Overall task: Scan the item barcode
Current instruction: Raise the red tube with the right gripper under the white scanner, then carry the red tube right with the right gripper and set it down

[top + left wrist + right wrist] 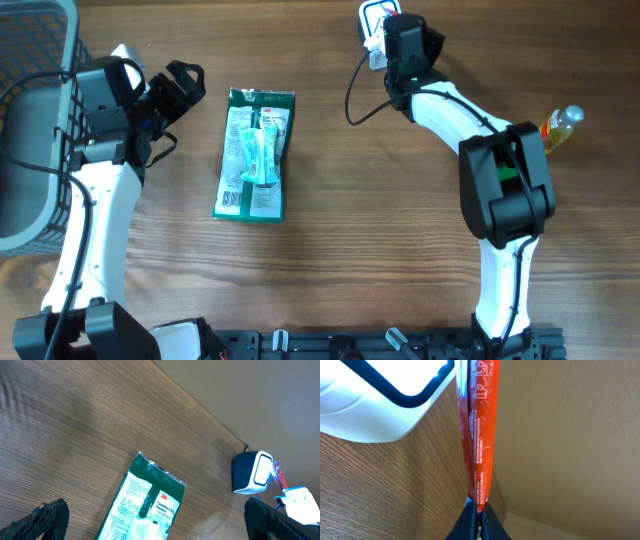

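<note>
1. Right wrist view, closest in: the right gripper is clenched on the bottom edge of the red packet. I see both dark fingertips meeting on it at the foot of the frame.
2. The red packet rises straight up from that pinch, edge-on to this camera, with white lettering running along its length.
3. Just beyond it, to its left, is the scanner, a white body with a dark-rimmed window, standing on the wooden table. The packet's upper part is just beside the window; I cannot tell whether they touch.
4. Left wrist view, looking across the table: the same pair, with the red packet just off the scanner's pale face at the far edge by the wall.
5. Overhead: the left gripper is released, its fingers spread wide with nothing between them.
6. A green packet lies flat on the table just right of the left gripper, clear of its fingers, between the two arms.
7. Farthest out: a wire basket at the left edge and a small bottle at the right edge, near the right arm's elbow.
</note>
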You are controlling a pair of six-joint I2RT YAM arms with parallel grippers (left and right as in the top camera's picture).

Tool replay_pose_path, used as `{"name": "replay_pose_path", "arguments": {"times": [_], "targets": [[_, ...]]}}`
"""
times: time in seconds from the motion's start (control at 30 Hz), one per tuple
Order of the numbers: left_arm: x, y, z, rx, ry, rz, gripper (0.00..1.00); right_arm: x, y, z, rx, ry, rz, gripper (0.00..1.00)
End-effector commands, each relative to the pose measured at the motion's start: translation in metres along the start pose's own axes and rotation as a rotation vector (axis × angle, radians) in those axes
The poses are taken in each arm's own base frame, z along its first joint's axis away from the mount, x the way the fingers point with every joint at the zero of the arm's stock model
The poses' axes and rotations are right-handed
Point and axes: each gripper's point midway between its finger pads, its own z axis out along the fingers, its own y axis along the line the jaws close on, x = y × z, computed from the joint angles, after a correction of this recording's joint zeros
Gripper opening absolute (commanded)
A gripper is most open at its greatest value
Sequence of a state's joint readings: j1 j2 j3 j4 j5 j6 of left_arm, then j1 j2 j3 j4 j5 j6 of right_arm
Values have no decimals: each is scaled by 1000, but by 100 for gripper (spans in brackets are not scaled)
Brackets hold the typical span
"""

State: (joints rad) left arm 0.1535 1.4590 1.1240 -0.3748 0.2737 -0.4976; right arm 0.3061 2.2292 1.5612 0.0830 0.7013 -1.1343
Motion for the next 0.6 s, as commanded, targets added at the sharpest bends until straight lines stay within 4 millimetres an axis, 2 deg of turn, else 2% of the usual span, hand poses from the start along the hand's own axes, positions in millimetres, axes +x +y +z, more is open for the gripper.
{"name": "replay_pose_path", "arguments": {"times": [0.0,0.07,0.13,0.23,0.27,0.37,0.4,0.47,0.57], "targets": [[-5,1,-2,-4,-15,22,100,-6,16,-5,-14,19,-55,4],[-5,1,-2,-4,-15,22,100,-15,6,-18,9,6,-41,4],[-5,1,-2,-4,-15,22,100,-26,-17,-37,36,-46,55,4],[-5,1,-2,-4,-15,22,100,-20,-55,-69,30,-76,244,4],[-5,1,-2,-4,-15,21,100,-15,-58,-78,-7,-84,302,4],[-5,1,-2,-4,-15,22,100,3,-39,-114,-252,-81,503,4],[-5,1,-2,-4,-15,22,100,15,-24,-128,-348,-28,591,4],[-5,1,-2,-4,-15,22,100,34,11,-152,-541,94,721,4],[-5,1,-2,-4,-15,22,100,64,78,-194,-894,346,828,4]]}}
